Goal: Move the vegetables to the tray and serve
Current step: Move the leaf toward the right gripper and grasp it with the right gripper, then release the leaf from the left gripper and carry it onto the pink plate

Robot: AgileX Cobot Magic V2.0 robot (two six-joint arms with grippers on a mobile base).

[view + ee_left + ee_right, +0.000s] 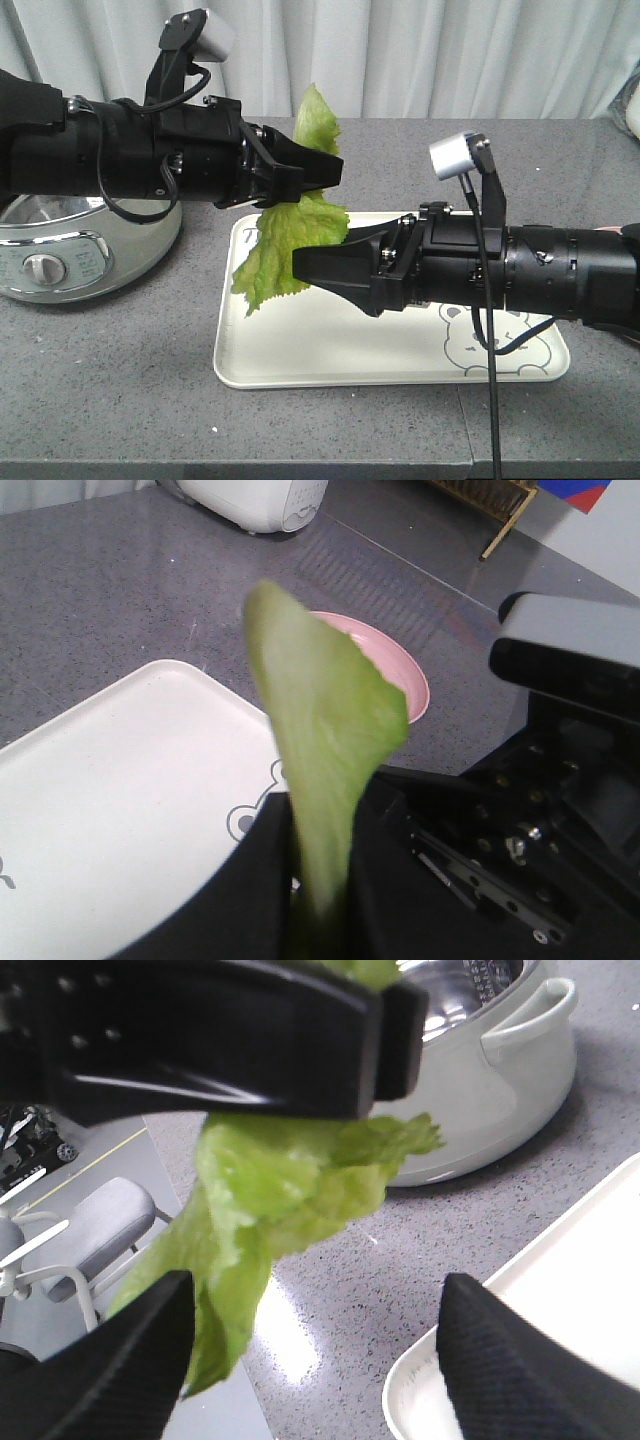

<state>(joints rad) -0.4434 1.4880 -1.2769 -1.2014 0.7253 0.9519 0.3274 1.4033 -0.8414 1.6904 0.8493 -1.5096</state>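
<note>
My left gripper (332, 170) is shut on the vegetables (285, 245), a single crinkly green lettuce leaf, and holds them in the air over the near-left end of the tray (330, 355). One end sticks up above the jaws and the rest hangs below. In the left wrist view the lettuce (325, 730) stands pinched between the black fingers (250, 900), with the tray (120, 780) beneath. My right gripper (300, 264) is open and empty just below and right of the hanging leaf. In the right wrist view its fingers (120, 1360) spread wide under the lettuce (280, 1190).
A silver and white cooking pot (60, 250) stands at the left, also in the right wrist view (490, 1060). A round pink plate (400, 670) lies beyond the tray's right end. A white appliance (260, 500) stands further back. The table's front edge (300, 463) is near.
</note>
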